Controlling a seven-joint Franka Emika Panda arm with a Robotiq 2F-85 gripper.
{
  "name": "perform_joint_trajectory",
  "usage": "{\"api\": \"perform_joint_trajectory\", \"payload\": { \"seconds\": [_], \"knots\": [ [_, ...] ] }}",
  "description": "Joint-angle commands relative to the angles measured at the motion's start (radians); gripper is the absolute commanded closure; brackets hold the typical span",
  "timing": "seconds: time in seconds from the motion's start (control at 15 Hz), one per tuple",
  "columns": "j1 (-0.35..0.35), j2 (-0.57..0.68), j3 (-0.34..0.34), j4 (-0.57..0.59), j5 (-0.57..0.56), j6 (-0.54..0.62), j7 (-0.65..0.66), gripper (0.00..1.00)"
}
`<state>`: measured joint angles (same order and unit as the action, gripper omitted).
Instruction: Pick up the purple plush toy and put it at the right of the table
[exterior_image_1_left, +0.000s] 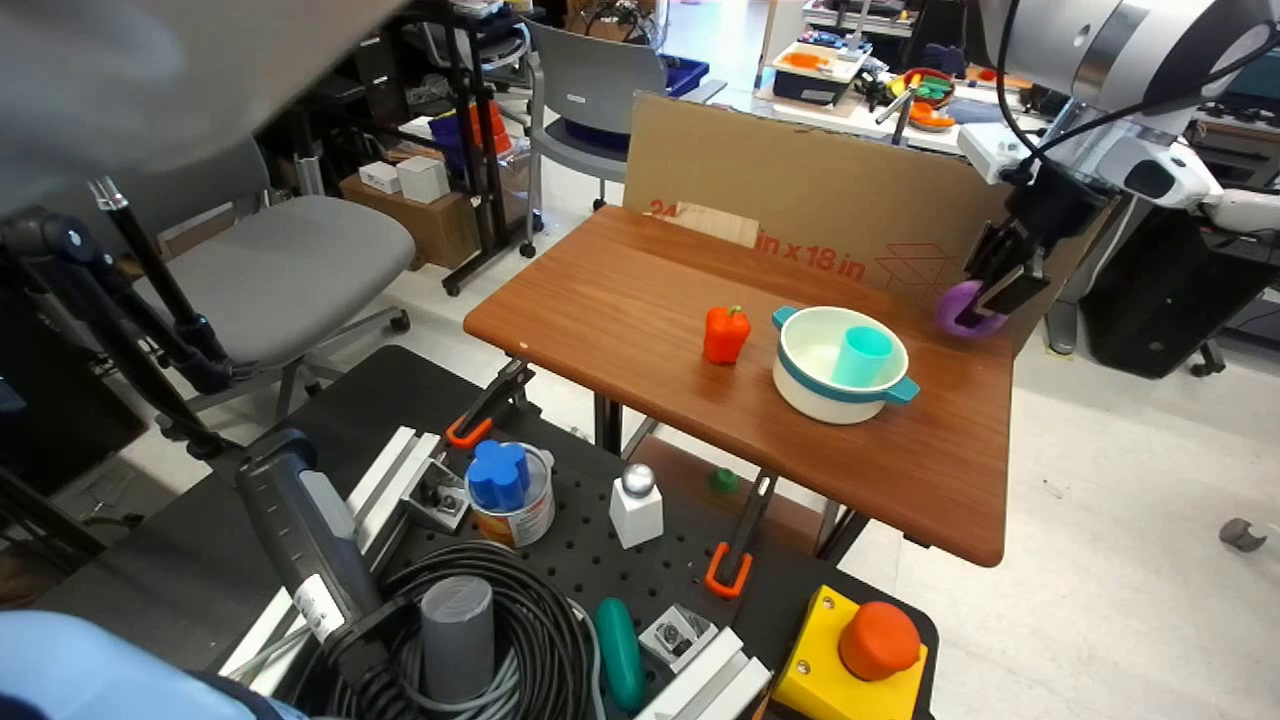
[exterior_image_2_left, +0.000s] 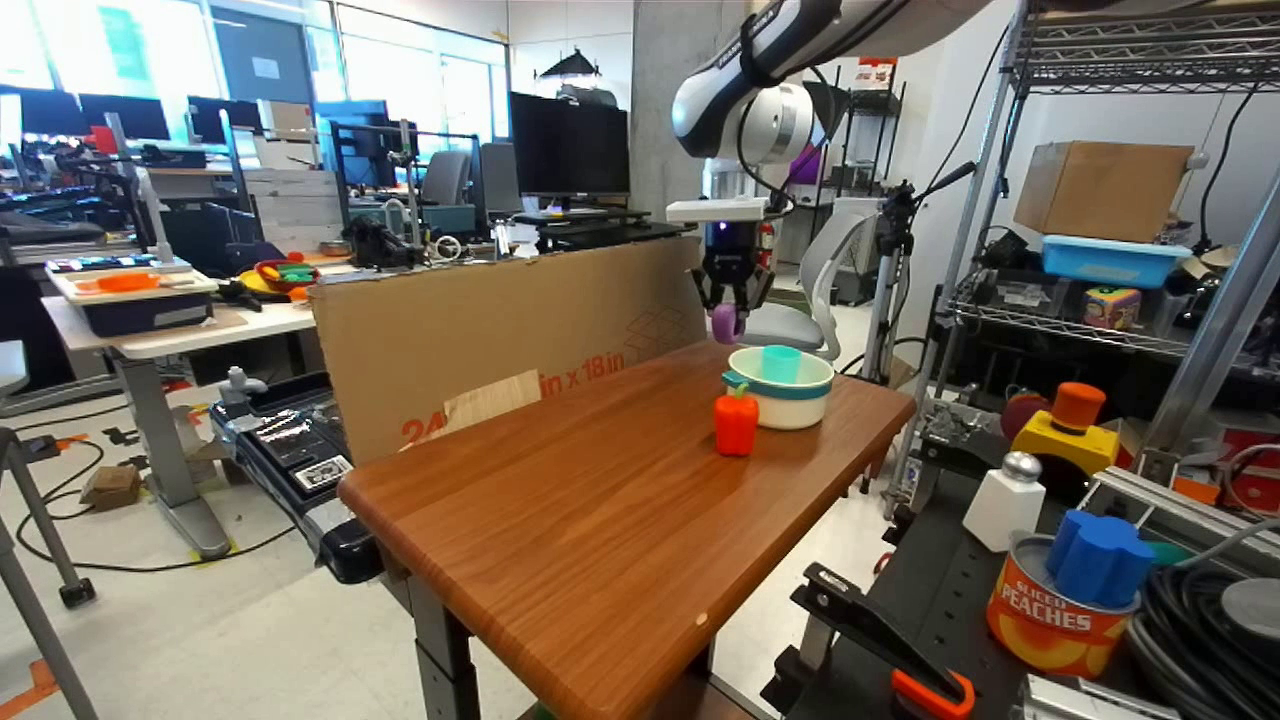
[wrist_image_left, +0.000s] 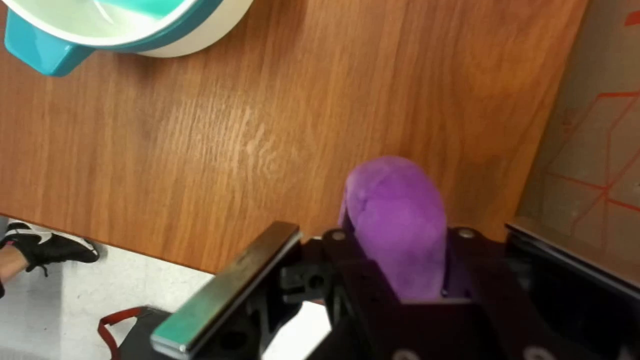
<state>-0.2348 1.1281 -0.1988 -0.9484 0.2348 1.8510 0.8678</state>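
The purple plush toy (exterior_image_1_left: 957, 306) is rounded and soft-looking. It is between the fingers of my gripper (exterior_image_1_left: 995, 287), over the far corner of the brown wooden table (exterior_image_1_left: 600, 300). In an exterior view the toy (exterior_image_2_left: 724, 325) hangs below the gripper (exterior_image_2_left: 729, 298) near the table's far end. In the wrist view the toy (wrist_image_left: 397, 220) fills the gap between the fingers (wrist_image_left: 395, 240), which press on both sides. The fingertip pads are partly hidden by the toy. I cannot tell whether its underside touches the table.
A cream pot with teal handles (exterior_image_1_left: 825, 400) holds a teal cup (exterior_image_1_left: 863, 357) and stands near the toy. A red-orange pepper (exterior_image_1_left: 726, 335) stands beside the pot. A cardboard sheet (exterior_image_1_left: 820, 190) rises along the table's back edge. A black bench (exterior_image_1_left: 580, 590) with tools adjoins the table.
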Motion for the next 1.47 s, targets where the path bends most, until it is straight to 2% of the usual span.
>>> {"api": "perform_joint_trajectory", "payload": {
  "seconds": [0.0, 0.07, 0.4, 0.6, 0.8, 0.93, 1.33, 1.4],
  "knots": [
    [-0.027, 0.067, 0.016, 0.118, -0.014, -0.086, 0.046, 0.94],
    [-0.034, 0.073, 0.023, 0.132, -0.006, -0.110, 0.054, 0.59],
    [-0.060, 0.107, 0.048, 0.206, 0.006, -0.208, 0.088, 0.21],
    [-0.062, 0.121, 0.055, 0.243, -0.004, -0.219, 0.083, 0.00],
    [-0.037, 0.094, 0.043, 0.217, 0.001, -0.229, 0.068, 0.00],
    [0.020, 0.010, 0.039, 0.130, -0.042, -0.276, -0.015, 0.00],
    [0.194, -0.218, 0.022, -0.126, -0.167, -0.235, -0.175, 0.00],
    [0.149, -0.107, 0.031, 0.023, -0.123, -0.245, -0.120, 0.00]
  ]
}}
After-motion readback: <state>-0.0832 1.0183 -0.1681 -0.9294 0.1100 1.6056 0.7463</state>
